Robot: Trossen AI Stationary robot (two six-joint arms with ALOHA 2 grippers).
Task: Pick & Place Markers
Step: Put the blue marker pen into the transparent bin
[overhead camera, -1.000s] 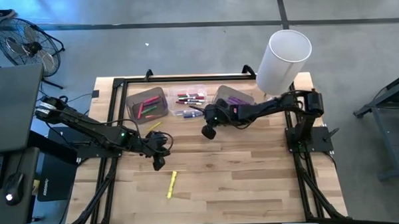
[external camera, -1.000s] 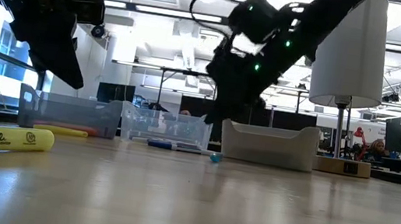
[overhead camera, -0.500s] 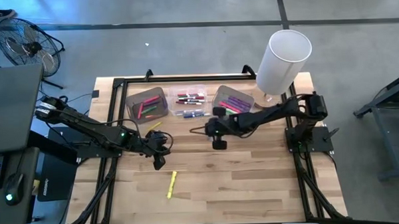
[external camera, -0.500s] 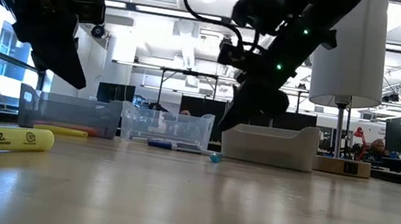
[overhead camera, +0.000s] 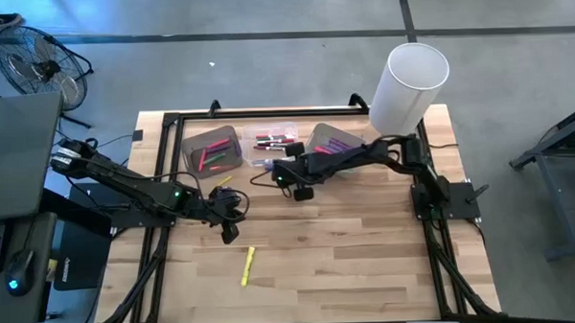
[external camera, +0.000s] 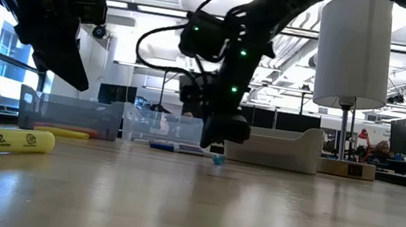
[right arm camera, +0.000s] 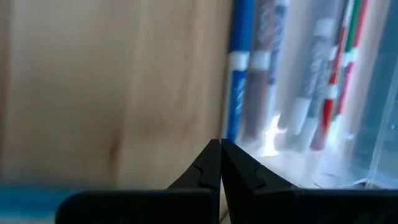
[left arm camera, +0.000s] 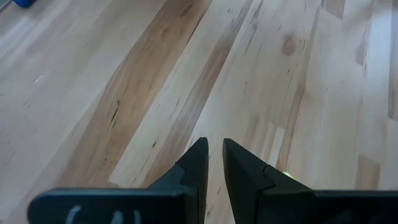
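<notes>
The right arm stretches low across the table toward nine o'clock, its right gripper [overhead camera: 295,183] just beside the front edge of the clear bin [overhead camera: 274,143]. In its wrist view the two dark fingers meet at their tips, holding nothing, and point at a blue marker [right arm camera: 239,68] lying on the wood against the clear bin's wall, with white-barrelled red and green markers [right arm camera: 323,93] behind that wall.

The left arm reaches in from nine o'clock, elbow bent, its left gripper [overhead camera: 228,218] hanging above bare wood. Its wedge-shaped fingers are parted by only a thin slit and hold nothing.

The table [overhead camera: 367,255] is pale, grain-streaked butcher block. A yellow marker [overhead camera: 247,265] lies alone toward six o'clock. Pink and green markers rest in the grey bin [overhead camera: 210,148] at eleven o'clock, and purple ones in the pale bin [overhead camera: 337,141]. A smooth white cylinder [overhead camera: 408,88] stands at one o'clock.
</notes>
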